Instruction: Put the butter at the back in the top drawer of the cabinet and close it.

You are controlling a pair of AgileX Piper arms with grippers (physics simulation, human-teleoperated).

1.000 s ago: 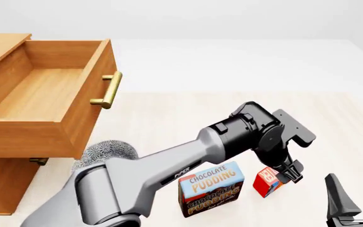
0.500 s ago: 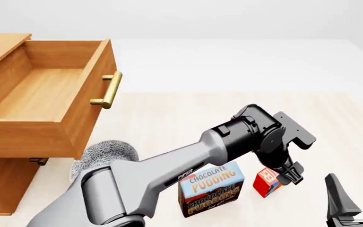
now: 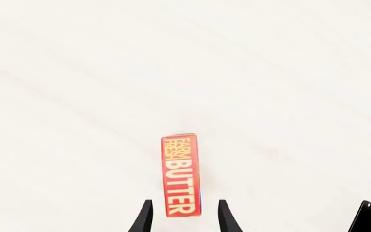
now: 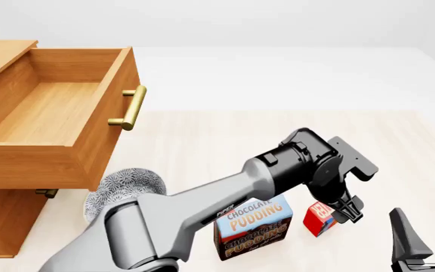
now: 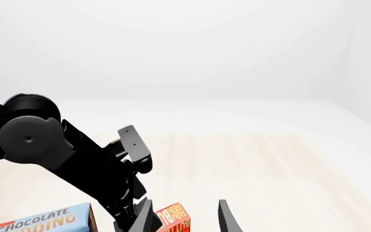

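Left wrist view: left end effector [image 3: 183, 218] spread apart around the butter [image 3: 181, 176]; right end effector [image 4: 425, 233] apart

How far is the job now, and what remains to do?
Done: the top drawer of the cabinet already stands pulled open and empty. In hand: the left gripper is open, with one finger on each side of the butter, which stands on the table beside the pudding box; not yet gripped. Left: grip, lift, place in the drawer, close it.
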